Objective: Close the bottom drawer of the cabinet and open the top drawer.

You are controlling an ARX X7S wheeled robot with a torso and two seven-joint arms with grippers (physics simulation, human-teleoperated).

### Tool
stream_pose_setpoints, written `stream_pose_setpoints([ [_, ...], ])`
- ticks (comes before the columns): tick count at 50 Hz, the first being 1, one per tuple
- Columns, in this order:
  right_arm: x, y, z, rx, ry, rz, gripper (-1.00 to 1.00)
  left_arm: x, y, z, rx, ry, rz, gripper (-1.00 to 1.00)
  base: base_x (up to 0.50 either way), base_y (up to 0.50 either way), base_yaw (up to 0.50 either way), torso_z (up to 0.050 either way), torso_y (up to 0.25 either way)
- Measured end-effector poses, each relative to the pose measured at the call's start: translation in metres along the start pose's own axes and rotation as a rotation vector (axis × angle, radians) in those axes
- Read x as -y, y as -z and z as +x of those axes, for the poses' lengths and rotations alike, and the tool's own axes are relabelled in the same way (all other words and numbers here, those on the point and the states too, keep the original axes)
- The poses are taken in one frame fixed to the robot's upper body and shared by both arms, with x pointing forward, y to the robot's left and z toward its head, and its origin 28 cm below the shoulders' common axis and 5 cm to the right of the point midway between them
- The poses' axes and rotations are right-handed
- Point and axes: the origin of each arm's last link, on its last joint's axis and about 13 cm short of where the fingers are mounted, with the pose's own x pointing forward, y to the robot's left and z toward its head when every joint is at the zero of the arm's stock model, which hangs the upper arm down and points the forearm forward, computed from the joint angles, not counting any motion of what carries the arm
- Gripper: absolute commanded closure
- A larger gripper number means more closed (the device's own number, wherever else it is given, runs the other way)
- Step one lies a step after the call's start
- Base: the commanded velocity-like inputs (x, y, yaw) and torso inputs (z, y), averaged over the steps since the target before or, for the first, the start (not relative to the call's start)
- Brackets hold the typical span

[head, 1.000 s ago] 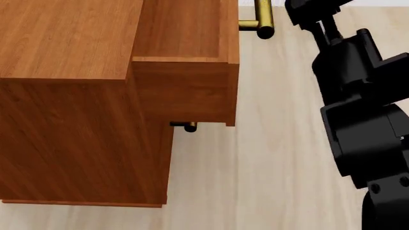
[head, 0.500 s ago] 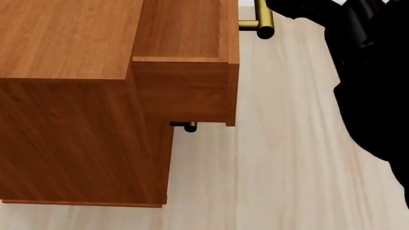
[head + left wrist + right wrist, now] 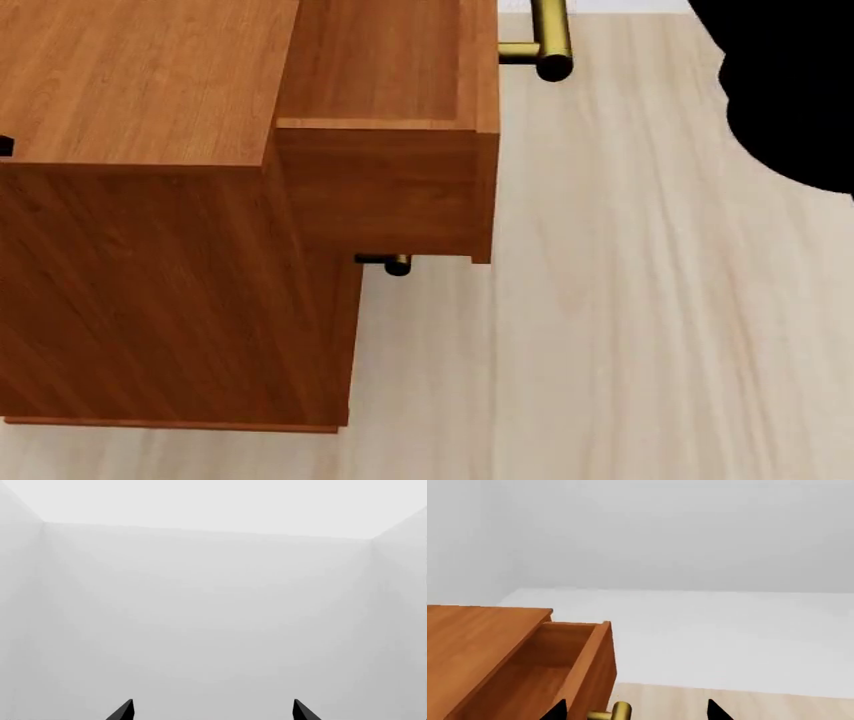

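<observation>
Pale wood-plank floor (image 3: 614, 300) with lengthwise grain; plain light-grey walls (image 3: 213, 620) meeting at corners; even, diffuse lighting throughout.

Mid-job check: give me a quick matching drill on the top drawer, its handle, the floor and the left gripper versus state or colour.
Things:
1. top drawer
2. handle
3. floor
4. left gripper

States or colours:
A. brass
B. pulled out of the cabinet, nothing visible inside
C. open, facing a blank wall
D. pale wood planks

Pairs: 1-B, 2-A, 3-D, 4-C
</observation>
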Motion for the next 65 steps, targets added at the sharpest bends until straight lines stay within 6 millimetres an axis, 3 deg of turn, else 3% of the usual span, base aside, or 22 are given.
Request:
stream_pose_setpoints([
  [16,-0.015,-0.04,0.008,-0.087,-0.092,-0.226,-1.0,0.001,0.001,0.0,0.0,0.004,-0.001,-1.0,0.0,0.0,0.0,0.0,0.0],
  [30,-0.031,-0.054,0.019,-0.163,-0.153,-0.338,-1.0,0.001,-0.001,-0.001,0.003,0.007,-0.003,-1.0,0.0,0.0,0.0,0.0,0.0],
  [46,-0.04,-0.052,0.035,-0.236,-0.172,-0.407,-1.0,0.0,0.0,-0.002,0.003,0.006,-0.005,-1.0,0.0,0.0,0.0,0.0,0.0],
  [65,-0.045,-0.03,0.054,-0.329,-0.179,-0.476,-1.0,-0.002,0.001,-0.001,0.001,-0.002,-0.006,-1.0,0.0,0.0,0.0,0.0,0.0],
])
